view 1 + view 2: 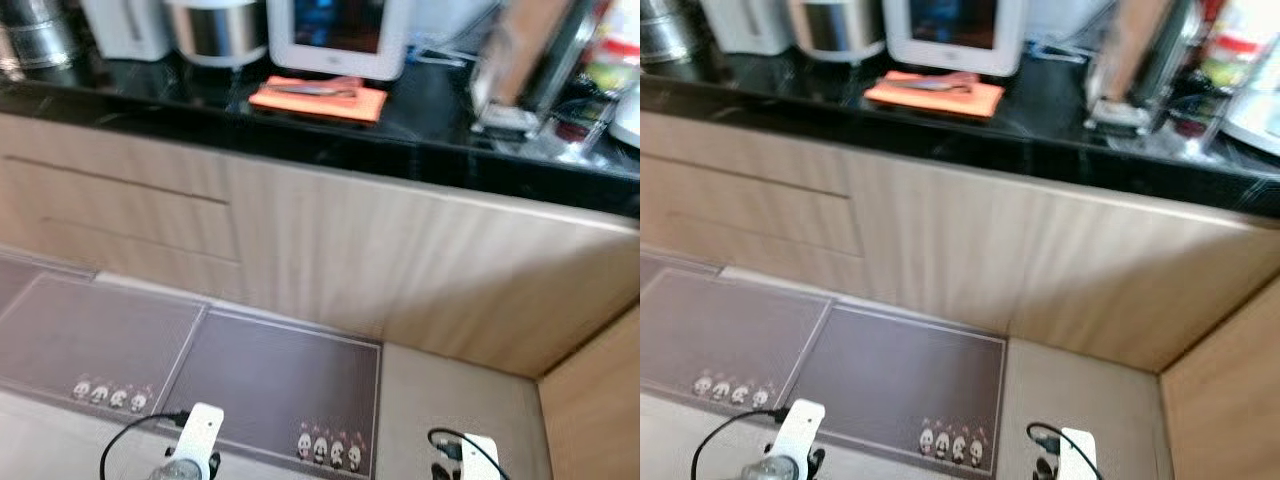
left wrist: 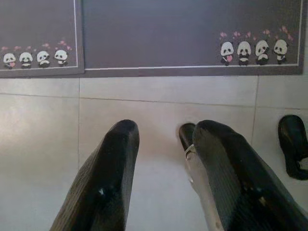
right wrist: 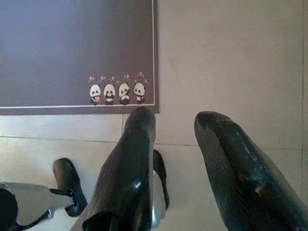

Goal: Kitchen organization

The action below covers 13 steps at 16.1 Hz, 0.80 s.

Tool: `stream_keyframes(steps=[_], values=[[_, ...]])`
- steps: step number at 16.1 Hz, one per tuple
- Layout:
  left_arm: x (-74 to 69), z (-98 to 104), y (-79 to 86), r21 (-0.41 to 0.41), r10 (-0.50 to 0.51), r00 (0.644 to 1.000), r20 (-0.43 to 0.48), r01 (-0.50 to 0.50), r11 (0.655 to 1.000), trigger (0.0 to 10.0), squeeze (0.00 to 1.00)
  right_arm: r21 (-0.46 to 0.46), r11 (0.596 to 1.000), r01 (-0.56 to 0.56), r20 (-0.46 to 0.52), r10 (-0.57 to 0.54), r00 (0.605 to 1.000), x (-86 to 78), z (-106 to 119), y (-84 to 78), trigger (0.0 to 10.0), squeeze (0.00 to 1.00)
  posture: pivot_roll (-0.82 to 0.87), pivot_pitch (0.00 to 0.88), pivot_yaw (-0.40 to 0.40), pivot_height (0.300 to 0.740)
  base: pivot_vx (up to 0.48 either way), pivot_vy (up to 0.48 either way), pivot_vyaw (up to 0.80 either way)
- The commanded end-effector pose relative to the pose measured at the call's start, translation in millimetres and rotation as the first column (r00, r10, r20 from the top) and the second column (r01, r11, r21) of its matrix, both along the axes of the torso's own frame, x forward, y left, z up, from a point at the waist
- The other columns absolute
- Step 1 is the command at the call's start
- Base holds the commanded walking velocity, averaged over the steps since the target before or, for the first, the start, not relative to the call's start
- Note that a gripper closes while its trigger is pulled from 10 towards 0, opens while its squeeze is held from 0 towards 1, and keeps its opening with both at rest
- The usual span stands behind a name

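While both arms hang low over the tiled floor (image 2: 43, 144), the left gripper (image 2: 161, 144) and right gripper (image 3: 175, 130) are spread apart, holding nothing. An orange cloth (image 1: 318, 98) lies on the black counter (image 1: 430, 140) above the panda mats (image 1: 270, 390).

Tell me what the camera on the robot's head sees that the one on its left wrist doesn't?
The left eye view alone takes in the black countertop, an orange cloth lying on it, a white appliance, a steel pot and the wooden cabinet fronts. The left wrist view alone shows the left gripper close up, its two black fingers open and holding nothing above pale floor tiles. Both show the two grey panda floor mats, laid side by side.
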<state>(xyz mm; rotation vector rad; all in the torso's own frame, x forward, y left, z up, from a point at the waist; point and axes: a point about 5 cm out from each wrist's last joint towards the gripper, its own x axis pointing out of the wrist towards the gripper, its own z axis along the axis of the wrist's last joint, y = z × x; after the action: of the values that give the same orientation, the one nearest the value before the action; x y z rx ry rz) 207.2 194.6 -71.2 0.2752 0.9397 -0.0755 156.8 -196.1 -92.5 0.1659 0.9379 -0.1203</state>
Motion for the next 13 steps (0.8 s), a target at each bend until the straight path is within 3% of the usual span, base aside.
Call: stream_keyframes(steps=[1,3,5,8,11,13], values=[[-4.8,-2,2.5,-0.012,0.011,1.000,-0.016,-0.011,1.000,10.0,0.00,-0.009,1.000,-0.004,0.002,0.004,1.000,-0.6,0,-0.4,10.0,0.00,-0.07,0.000,-0.040,0.740,0.000,0.000,0.00],[-5.2,-3,1.8,-0.024,0.016,1.000,-0.020,-0.016,1.000,10.0,0.00,-0.012,1.000,-0.008,0.002,0.008,1.000,2.4,1,1.4,10.0,0.00,-0.07,0.000,-0.038,0.740,0.000,0.000,0.00],[-5.4,-3,1.3,-0.028,0.014,1.000,-0.024,-0.015,1.000,10.0,0.00,-0.013,1.000,-0.013,-0.002,0.013,1.000,5.0,1,7.9,10.0,0.00,-0.07,0.000,-0.038,0.740,0.000,0.437,0.00],[-6.0,-3,1.7,-0.016,0.004,1.000,-0.026,-0.004,1.000,10.0,0.00,-0.001,1.000,-0.012,-0.011,0.012,1.000,4.7,0,12.2,10.0,0.00,-0.07,0.000,-0.034,0.740,0.000,0.476,-0.76],[-6.3,-3,2.5,-0.014,0.003,1.000,-0.029,-0.003,1.000,10.0,0.00,-0.018,1.000,-0.014,-0.016,0.013,1.000,2.3,0,2.8,10.0,0.00,-0.07,0.000,-0.032,0.740,0.000,0.476,-0.76],[-6.5,-3,3.0,-0.011,0.002,1.000,-0.030,-0.002,1.000,10.0,0.00,-0.024,1.000,-0.005,-0.012,0.005,1.000,1.0,0,-3.2,10.0,0.00,-0.07,0.000,-0.033,0.740,0.000,0.476,0.00]])
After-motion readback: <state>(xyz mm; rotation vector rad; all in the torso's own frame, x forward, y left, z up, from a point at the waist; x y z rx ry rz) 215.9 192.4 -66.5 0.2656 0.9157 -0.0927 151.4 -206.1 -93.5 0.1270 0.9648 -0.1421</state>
